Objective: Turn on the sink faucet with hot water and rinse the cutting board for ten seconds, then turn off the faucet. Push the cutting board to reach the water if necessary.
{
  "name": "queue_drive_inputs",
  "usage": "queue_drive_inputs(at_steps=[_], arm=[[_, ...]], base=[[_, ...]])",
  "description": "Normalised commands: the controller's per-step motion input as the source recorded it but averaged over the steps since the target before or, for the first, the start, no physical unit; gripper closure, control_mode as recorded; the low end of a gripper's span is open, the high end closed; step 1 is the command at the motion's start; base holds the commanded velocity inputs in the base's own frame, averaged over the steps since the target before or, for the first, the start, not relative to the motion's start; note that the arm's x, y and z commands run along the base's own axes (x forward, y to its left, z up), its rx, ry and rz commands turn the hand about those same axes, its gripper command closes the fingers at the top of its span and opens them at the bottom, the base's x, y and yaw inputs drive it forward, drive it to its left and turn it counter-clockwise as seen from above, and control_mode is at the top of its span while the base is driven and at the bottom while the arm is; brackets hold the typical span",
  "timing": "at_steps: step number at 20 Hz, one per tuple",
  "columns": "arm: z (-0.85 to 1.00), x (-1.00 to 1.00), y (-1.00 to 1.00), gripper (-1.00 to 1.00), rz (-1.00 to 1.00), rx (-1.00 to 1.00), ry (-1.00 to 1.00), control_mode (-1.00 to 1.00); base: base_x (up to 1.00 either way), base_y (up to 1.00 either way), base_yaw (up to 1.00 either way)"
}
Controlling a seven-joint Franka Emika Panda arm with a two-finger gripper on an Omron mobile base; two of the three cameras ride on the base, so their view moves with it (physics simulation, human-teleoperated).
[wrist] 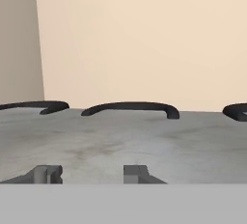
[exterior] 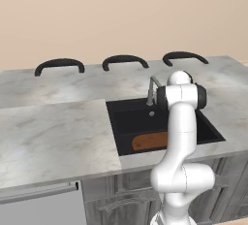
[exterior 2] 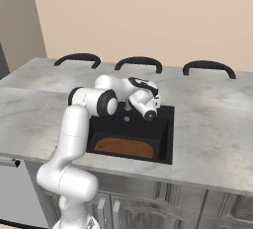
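Note:
The black sink (exterior: 133, 122) is set into the grey marble counter. The orange-brown cutting board (exterior: 147, 142) (exterior 2: 123, 147) lies flat on the basin floor against the front wall. At the back rim stands the small grey sink faucet (exterior: 151, 89), and a bit of it (exterior 2: 127, 106) peeks from behind my arm. Water is out of view. My hand (exterior 2: 148, 105) hovers over the rear of the basin, right of the faucet. My gripper (wrist: 91, 175) points level across the counter, open, with nothing between its fingertips (wrist: 137, 174).
Three black curved chair backs (exterior: 59, 64) (exterior: 125, 60) (exterior: 184, 56) line the counter's far edge, and they also show in the hand view (wrist: 130, 107). A wide marble counter (exterior: 53, 136) stretches left of the sink. A grey appliance front (exterior: 38, 204) sits below it.

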Motion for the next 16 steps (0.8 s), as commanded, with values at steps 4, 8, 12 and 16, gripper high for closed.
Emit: queue_drive_inputs(at_steps=[4, 8, 12, 16], arm=[[-0.06, -0.16, -0.54, 1.00, 0.00, 0.00, 0.00, -1.00], [-0.04, -0.12, -0.55, 1.00, 0.00, 0.00, 0.00, -1.00], [-0.06, -0.12, -0.61, 1.00, 0.00, 0.00, 0.00, -1.00], [-0.08, -0.14, -0.64, 1.00, 0.00, 0.00, 0.00, -1.00]], base=[[0.00, 0.00, 0.00], [0.00, 0.00, 0.00], [0.00, 0.00, 0.00], [0.00, 0.00, 0.00]])
